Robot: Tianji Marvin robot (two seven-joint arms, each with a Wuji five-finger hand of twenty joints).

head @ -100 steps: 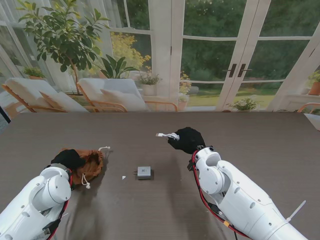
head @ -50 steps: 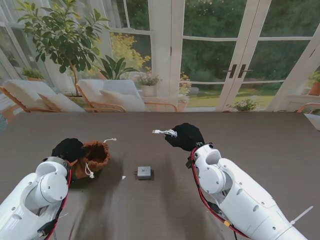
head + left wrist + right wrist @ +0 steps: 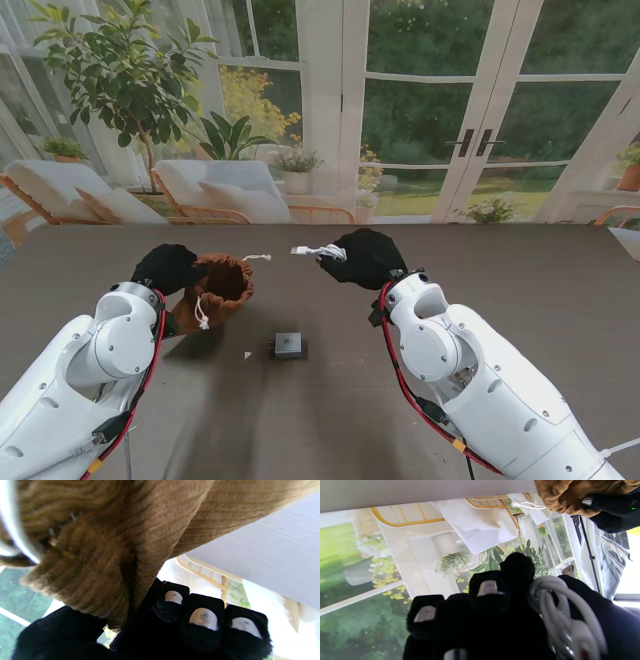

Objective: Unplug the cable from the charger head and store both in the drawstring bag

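Two hands busy: left hand (image 3: pixel 167 268) grips bag (image 3: pixel 222 285), mouth up; right hand (image 3: pixel 362 258) clutches coiled cable (image 3: pixel 318 252) just right of it. Cable already unplugged. Stowing step; next, cable over bag mouth, then release. Charger (image 3: pixel 289 345) lies mid-table, nearer me, untouched

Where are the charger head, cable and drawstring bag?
charger head (image 3: pixel 289 345), stand view, its top face.
cable (image 3: pixel 318 251), stand view, white coil beyond the fingers.
drawstring bag (image 3: pixel 225 285), stand view, brown rim.
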